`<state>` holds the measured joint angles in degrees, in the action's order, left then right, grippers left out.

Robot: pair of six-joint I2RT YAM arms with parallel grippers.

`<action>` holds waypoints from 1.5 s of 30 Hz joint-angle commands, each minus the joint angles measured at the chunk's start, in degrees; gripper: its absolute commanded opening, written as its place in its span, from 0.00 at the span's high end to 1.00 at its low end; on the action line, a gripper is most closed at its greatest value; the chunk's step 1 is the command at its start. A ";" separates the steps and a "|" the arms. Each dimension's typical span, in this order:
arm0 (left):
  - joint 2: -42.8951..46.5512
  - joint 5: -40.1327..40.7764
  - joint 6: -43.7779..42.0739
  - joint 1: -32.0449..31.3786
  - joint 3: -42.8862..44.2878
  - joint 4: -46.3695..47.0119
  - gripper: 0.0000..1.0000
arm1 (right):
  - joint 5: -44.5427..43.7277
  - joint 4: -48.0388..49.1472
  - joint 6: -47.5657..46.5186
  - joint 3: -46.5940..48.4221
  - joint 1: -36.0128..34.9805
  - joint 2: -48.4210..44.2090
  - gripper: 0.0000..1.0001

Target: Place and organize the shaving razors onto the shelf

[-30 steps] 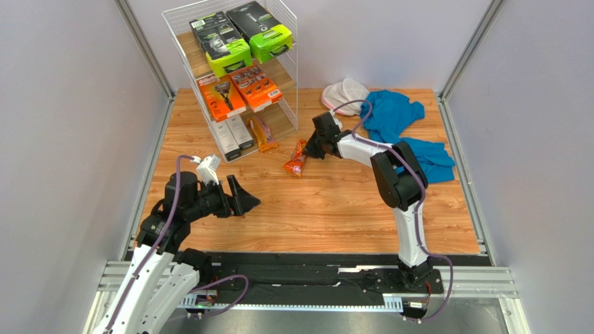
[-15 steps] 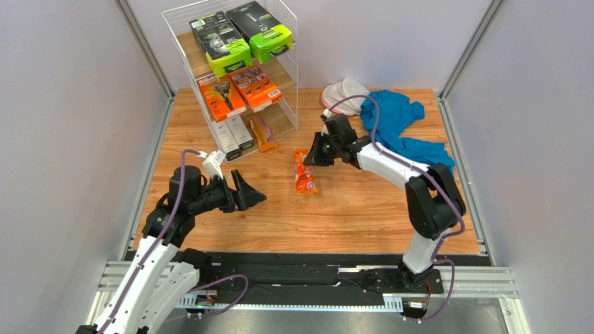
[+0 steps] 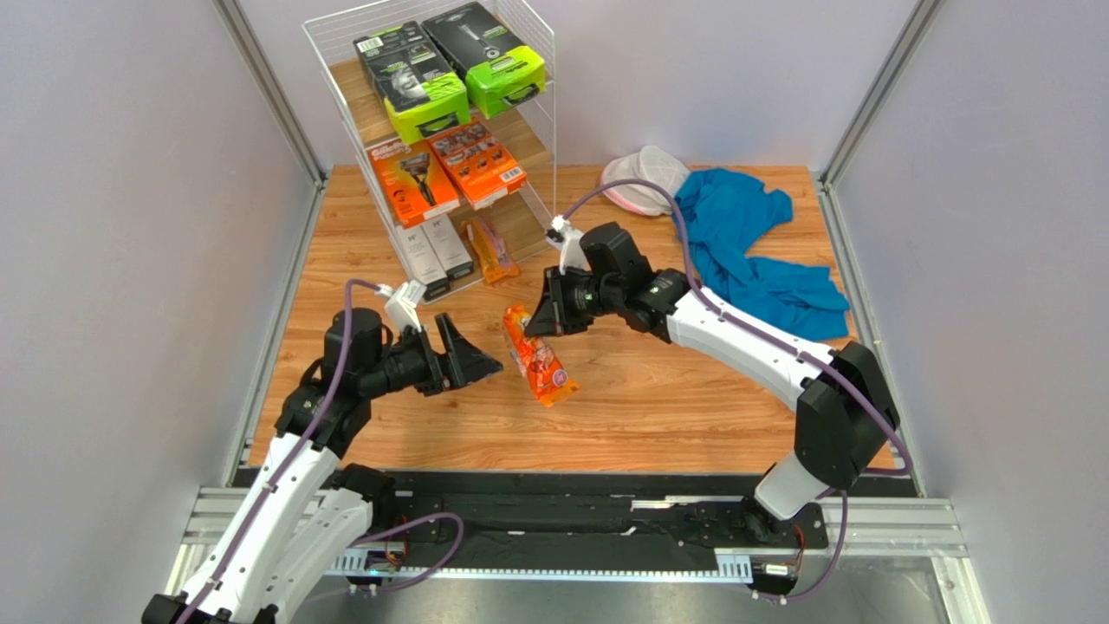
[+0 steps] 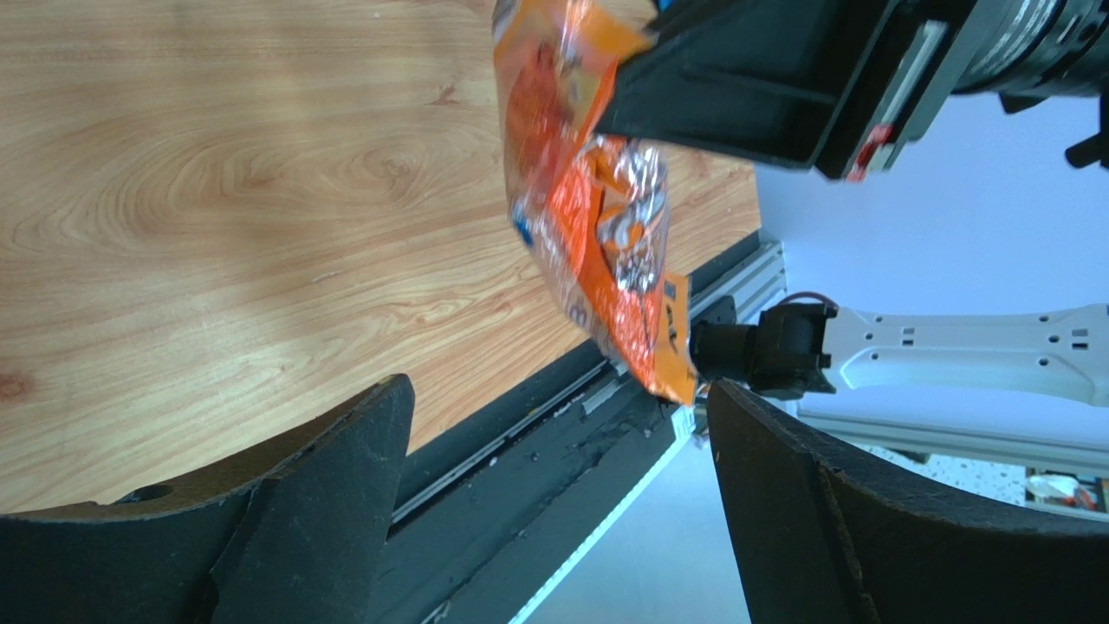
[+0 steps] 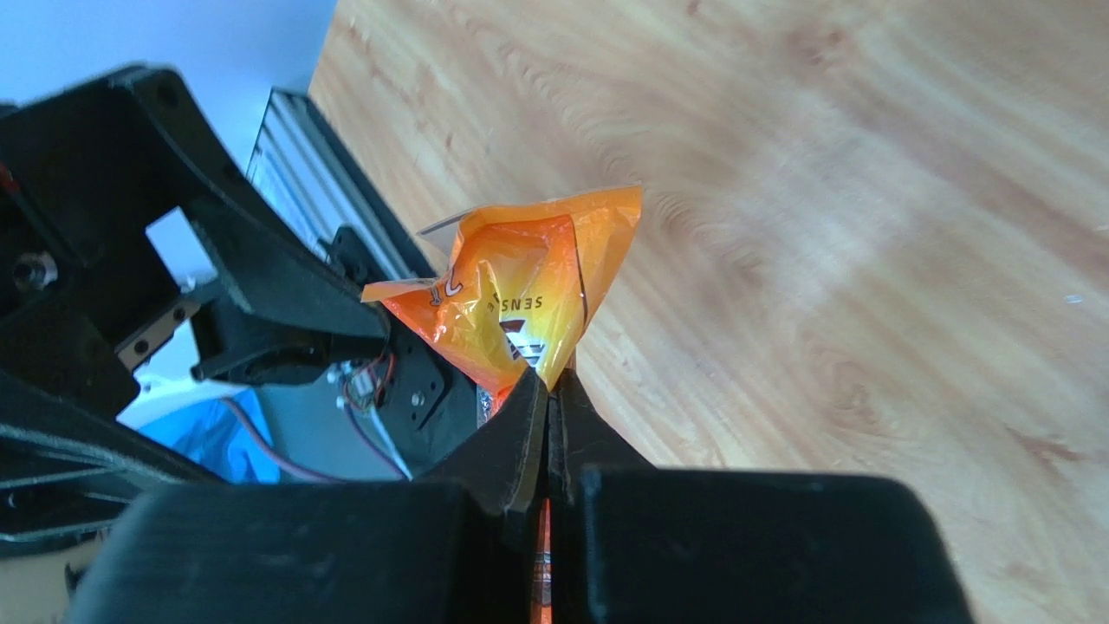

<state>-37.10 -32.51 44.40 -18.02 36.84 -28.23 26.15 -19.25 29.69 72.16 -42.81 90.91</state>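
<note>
My right gripper [image 3: 539,320] is shut on the top edge of a small orange soft pack of razors [image 3: 540,359], which hangs tilted above the table. In the right wrist view the pack [image 5: 522,291] is pinched between the closed fingers [image 5: 549,381]. My left gripper [image 3: 477,363] is open just left of the pack, which shows ahead of its wide jaws [image 4: 592,221]. The shelf [image 3: 527,224] stands at the back left. It holds two black and lime packs [image 3: 427,81] on top, two orange boxes [image 3: 447,172] in the middle, and another orange soft pack [image 3: 491,250] at the bottom.
Two slim grey-white boxes [image 3: 436,250] stand on the bottom tier beside the soft pack. A blue cloth [image 3: 749,241] and a white round pad [image 3: 644,176] lie at the back right. Grey walls close in both sides.
The right arm has carried the orange pack from near the shelf leftward and toward the front, into the air. The left gripper has edged right, toward the pack, still open.
</note>
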 commanded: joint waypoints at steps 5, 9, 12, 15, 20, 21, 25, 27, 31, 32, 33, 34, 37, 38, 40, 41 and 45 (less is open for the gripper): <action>0.45 1.13 2.79 -0.70 -2.03 5.29 0.11 | 4.08 1.74 -0.87 2.90 -4.74 -2.05 1.00; 0.80 2.27 3.93 -1.05 -3.18 6.43 0.17 | 5.13 2.37 -0.07 4.12 -6.76 -1.62 1.00; 1.59 4.38 4.90 -1.05 -3.97 6.52 0.19 | 6.36 3.07 0.54 4.39 -7.90 -1.44 1.00; 3.00 6.49 5.78 -1.05 -4.76 6.61 0.25 | 6.19 1.67 -0.16 5.18 -9.48 -1.27 1.00; 4.84 6.67 6.84 -1.05 -6.25 8.36 0.55 | 7.51 2.54 0.54 3.78 -10.98 -1.79 1.00; 4.93 5.98 6.92 -1.05 -6.43 8.80 0.62 | 7.60 2.81 0.98 3.60 -10.98 -1.88 1.00; 5.11 5.00 7.10 -1.05 -6.69 9.86 0.93 | 7.77 3.16 1.77 3.16 -10.90 -2.06 0.95; 5.11 4.92 7.01 -1.05 -6.52 9.86 1.00 | 7.60 3.16 1.86 3.42 -10.89 -2.06 0.89; 5.20 5.00 7.28 -1.05 -6.25 9.68 1.00 | 3.14 2.98 4.22 2.20 -9.67 -3.11 0.63; 5.28 5.00 7.45 -1.05 -6.25 9.94 1.00 | 1.55 2.99 4.84 1.50 -9.40 -3.72 0.55; 5.20 5.09 7.71 -1.05 -6.25 10.30 1.00 | 0.32 3.68 5.89 -1.03 -9.05 -4.60 0.35; 5.55 5.26 8.24 -1.05 -6.43 10.73 1.00 | -2.05 5.17 7.99 -3.06 -8.35 -7.65 0.28; 6.68 5.97 11.30 -1.05 -7.83 13.98 1.00 | -5.49 16.12 15.97 -12.54 -6.16 -15.20 0.12; 7.04 6.06 12.28 -1.05 -8.27 15.12 1.00 | -5.93 18.60 17.84 -15.01 -5.54 -17.42 0.11; 7.57 6.41 15.95 -1.05 -9.85 19.60 1.00 | -7.33 24.75 21.35 -22.46 -4.57 -22.94 0.09; 7.66 6.41 17.28 -1.05 -10.55 21.70 1.00 | -7.95 26.17 24.16 -24.94 -4.39 -24.63 0.08; 5.12 5.45 19.05 -1.05 -11.09 27.86 1.00 | -9.71 37.15 32.87 -35.40 -4.04 -31.40 0.07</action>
<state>-30.17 -26.57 59.33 -19.25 25.56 -10.52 19.86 1.83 50.83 43.86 -46.70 64.53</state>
